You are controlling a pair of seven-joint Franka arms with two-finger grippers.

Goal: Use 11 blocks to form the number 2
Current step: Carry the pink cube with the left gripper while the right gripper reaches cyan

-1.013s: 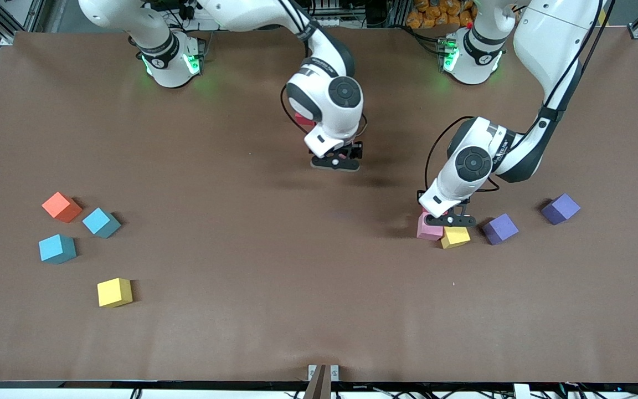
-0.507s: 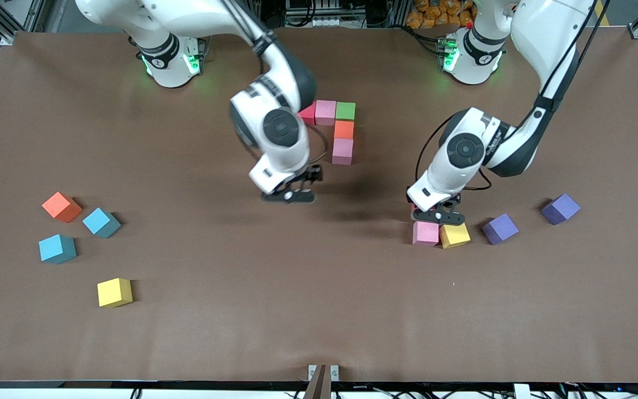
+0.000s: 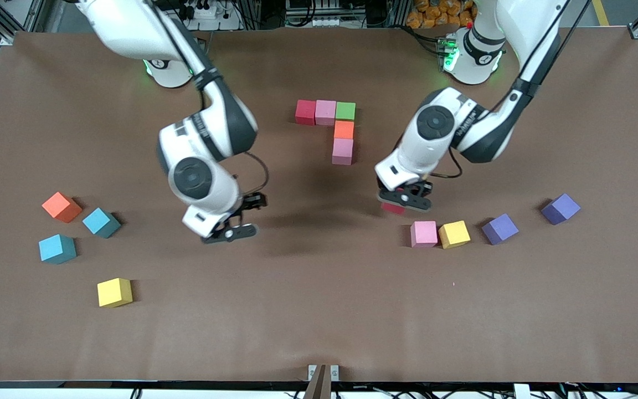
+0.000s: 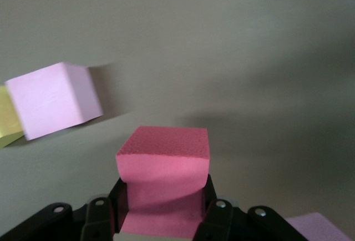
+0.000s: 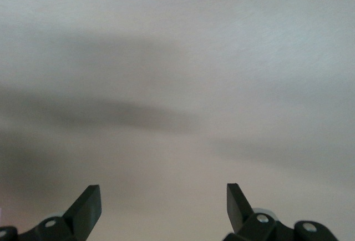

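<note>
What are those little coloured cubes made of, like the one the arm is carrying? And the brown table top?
The red block in the left gripper looks like matte foam: its top face is finely grainy, with no shine. The pink block looks alike. The table seems covered in a dull brown sheet, perhaps paper or felt; I cannot tell which.

White arms (image 3: 208, 138), black joints, black tools (image 3: 230, 233).

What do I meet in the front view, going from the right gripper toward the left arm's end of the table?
right gripper, open over bare table → left gripper holding a red block → pink block → yellow block → nearer purple block → farther purple block
</note>
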